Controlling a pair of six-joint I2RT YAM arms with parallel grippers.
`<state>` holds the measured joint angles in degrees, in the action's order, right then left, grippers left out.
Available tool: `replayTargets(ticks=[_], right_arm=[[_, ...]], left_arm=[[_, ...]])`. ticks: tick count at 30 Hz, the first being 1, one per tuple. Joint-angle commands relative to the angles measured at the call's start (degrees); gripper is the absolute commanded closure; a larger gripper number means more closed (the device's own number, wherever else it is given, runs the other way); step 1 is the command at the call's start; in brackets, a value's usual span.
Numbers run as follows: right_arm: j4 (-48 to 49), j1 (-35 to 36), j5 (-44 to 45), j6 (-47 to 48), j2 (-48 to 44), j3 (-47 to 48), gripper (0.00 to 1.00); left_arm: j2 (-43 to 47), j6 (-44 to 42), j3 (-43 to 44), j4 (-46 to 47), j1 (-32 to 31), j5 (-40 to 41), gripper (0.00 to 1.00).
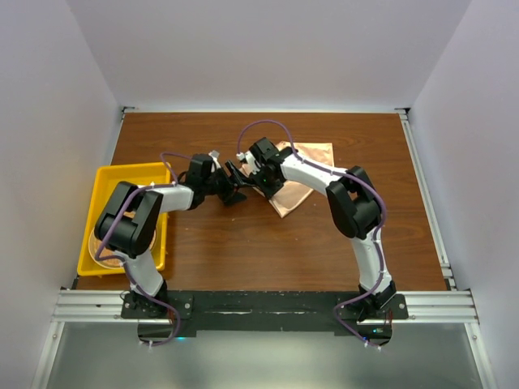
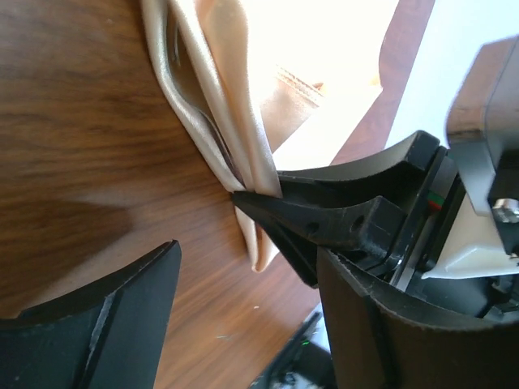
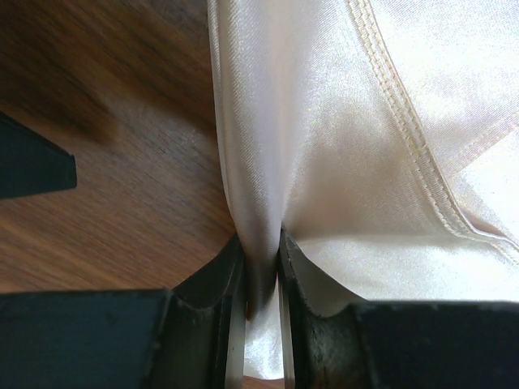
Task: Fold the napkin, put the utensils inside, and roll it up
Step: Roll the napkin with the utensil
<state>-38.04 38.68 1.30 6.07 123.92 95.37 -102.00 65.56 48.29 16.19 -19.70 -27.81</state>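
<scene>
Peach napkin [image 1: 302, 180] lies bunched on the table [image 1: 219, 251] from above. My right gripper [image 1: 261, 183] is on its left edge and my left gripper [image 1: 233, 193] is just beside. No fork anywhere I can see.

Left wrist cam: left jaws spread wide, holding nothing, parked beside the pinched fold, probably to grab a corner.

Right wrist cam: right fingers [image 3: 219, 284] are clamped on a ridge of cloth, I'd guess to pull the fold over.

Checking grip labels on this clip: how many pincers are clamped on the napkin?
1. The right pincer pinches a raised fold at the edge of the peach napkin. The left pincer stands open just beside it, gripping nothing.
</scene>
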Motion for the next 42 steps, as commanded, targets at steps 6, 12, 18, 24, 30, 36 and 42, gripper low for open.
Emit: replayTargets(ticks=[6, 12, 18, 24, 30, 36, 42], right_arm=[[1.57, -1.41, -6.49, -1.32, 1.06, -0.28, 1.0], [1.57, -2.29, -8.24, -1.67, 0.97, -0.63, 1.0], [1.39, -3.34, -9.03, -1.76, 1.24, -0.89, 1.0], [1.04, -3.7, -10.53, -2.02, 1.15, -0.19, 1.0], [0.69, -3.7, -11.06, -2.2, 1.06, 0.87, 1.0], [0.51, -3.78, -11.32, -2.29, 1.24, 1.13, 1.0], [0.16, -3.78, -11.93, -2.46, 1.33, 2.01, 1.0]], left_arm=[[-0.93, 12.65, -0.82, 6.57, 0.02, 6.8, 0.27], [-0.31, 15.83, -6.28, 18.79, 1.68, 6.99, 0.35], [-0.57, 6.18, -2.96, 15.11, 3.53, 3.47, 0.24], [-6.54, 7.91, -0.93, 17.92, 3.27, 1.62, 0.2], [-10.23, 6.15, 4.7, 13.52, 1.25, 2.06, 0.2], [-12.87, 8.0, 5.67, 12.65, -1.56, 3.82, 0.24], [-11.03, 8.62, 3.74, 8.52, -2.36, 8.38, 0.29]])
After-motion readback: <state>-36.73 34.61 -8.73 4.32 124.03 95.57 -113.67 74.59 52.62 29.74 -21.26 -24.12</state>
